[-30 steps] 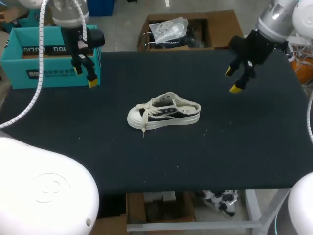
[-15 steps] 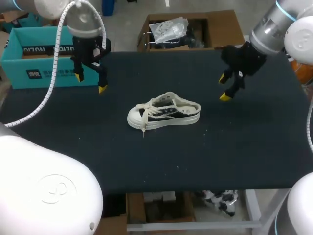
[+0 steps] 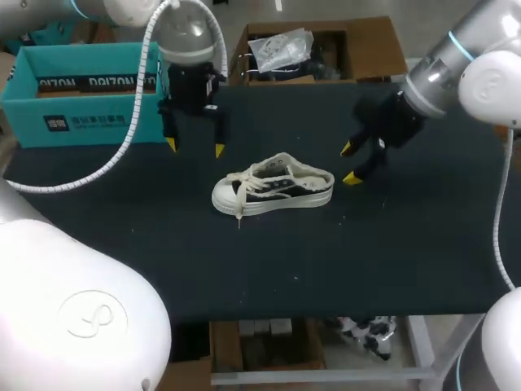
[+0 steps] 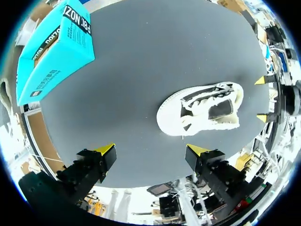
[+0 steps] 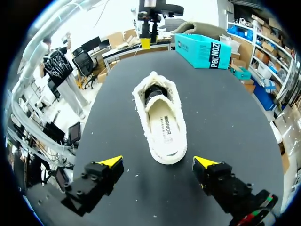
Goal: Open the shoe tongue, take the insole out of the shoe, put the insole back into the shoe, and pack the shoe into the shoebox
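In the head view, your shoe (image 3: 273,189) lies on its sole near the middle of the black table (image 3: 383,252), toe toward your left arm's side and laces loose over the front. Your left gripper (image 3: 195,148) hangs just behind the toe with its fingers spread wide and nothing between them. Your right gripper (image 3: 348,164) sits just beside the heel, also spread and empty. The teal shoebox (image 3: 81,98) stands at the table's far left corner, well apart from the shoe. In the left wrist view, the shoe is ahead of the parted yellow tips and not touching them. Its opening faces up, the shoebox is off to one side, and your other arm's two yellow tips show just past the heel. In the right wrist view, the heel is just ahead of the open fingers, midway between them but not touching. The pale insole (image 5: 164,126) lies flat inside the shoe, and the shoebox sits farther out, beyond the toe and to one side.
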Tool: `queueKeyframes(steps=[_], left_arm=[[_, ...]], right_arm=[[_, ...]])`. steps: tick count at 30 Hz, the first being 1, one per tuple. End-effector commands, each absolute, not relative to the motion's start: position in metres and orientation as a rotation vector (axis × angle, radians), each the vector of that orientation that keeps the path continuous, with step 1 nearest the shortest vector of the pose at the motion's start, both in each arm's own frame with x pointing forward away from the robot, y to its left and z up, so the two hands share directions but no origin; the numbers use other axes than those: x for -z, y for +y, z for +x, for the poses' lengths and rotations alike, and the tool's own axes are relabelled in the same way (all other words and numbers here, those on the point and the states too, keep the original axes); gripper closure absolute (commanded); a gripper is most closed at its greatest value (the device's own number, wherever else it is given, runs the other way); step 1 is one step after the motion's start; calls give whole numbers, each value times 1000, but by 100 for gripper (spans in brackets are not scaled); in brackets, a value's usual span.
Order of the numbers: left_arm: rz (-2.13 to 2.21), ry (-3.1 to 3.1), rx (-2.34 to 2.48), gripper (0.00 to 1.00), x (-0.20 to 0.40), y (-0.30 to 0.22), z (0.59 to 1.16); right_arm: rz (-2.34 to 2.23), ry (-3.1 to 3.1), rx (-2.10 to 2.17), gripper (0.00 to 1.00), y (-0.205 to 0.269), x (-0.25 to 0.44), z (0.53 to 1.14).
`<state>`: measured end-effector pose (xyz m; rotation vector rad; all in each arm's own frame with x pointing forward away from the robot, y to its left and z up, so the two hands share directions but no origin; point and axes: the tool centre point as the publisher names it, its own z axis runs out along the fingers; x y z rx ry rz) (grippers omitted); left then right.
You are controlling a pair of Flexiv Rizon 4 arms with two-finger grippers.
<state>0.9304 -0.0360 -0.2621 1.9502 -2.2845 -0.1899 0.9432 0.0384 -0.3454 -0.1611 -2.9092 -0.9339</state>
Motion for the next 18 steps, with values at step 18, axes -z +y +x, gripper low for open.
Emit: queueKeyframes(steps=[18], left_arm=[[1945,-2201,277,0,267,-99,912]], right_arm=[[-154,-2831,1194,0,82,397,944]])
